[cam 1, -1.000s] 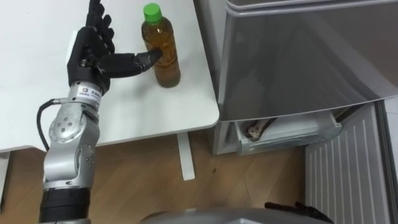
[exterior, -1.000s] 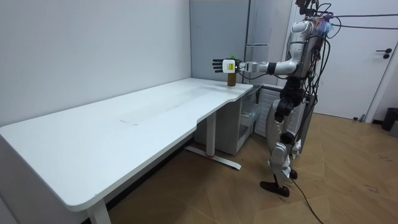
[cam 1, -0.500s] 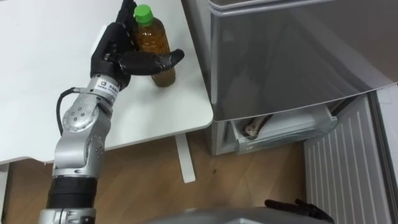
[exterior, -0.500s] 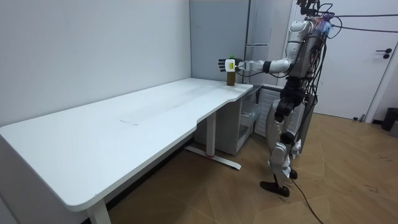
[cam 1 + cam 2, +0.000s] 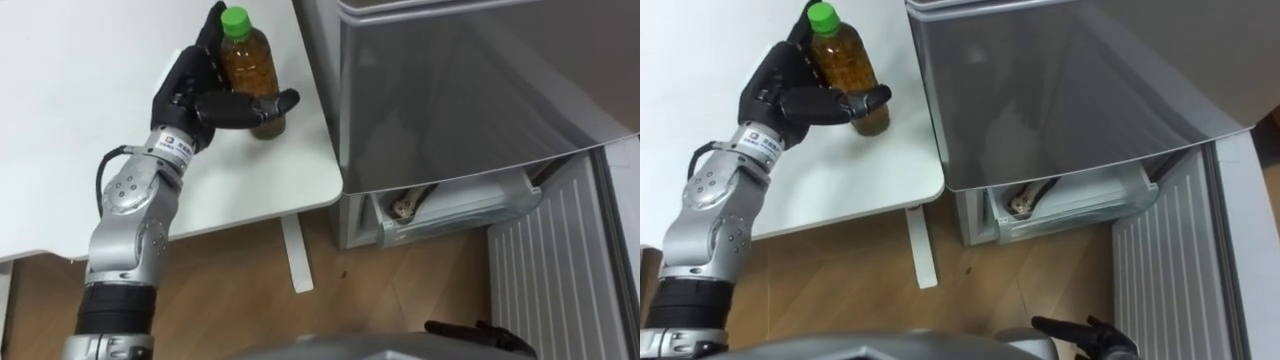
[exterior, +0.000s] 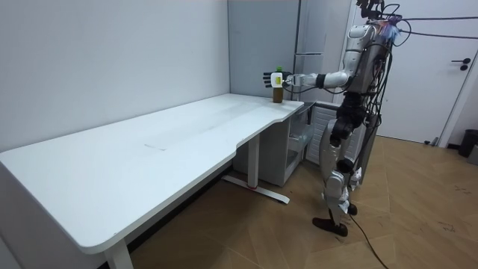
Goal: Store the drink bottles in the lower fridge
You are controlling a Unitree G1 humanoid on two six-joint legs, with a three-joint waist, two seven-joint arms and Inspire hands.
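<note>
Your left hand [image 5: 200, 95] holds its black fingers open beside the amber, green-capped plastic bottle [image 5: 250, 68], upright on the smooth white table [image 5: 80, 150] beside the grey fridge [image 5: 470, 90]. Right hand [image 5: 475, 335] hangs low, state unclear.

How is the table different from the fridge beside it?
The table is white; the fridge is shiny grey. The table is a flat top with a tea bottle on it, beside the open left hand; the fridge is a tall box with its lower compartment open. Both stand side by side.
</note>
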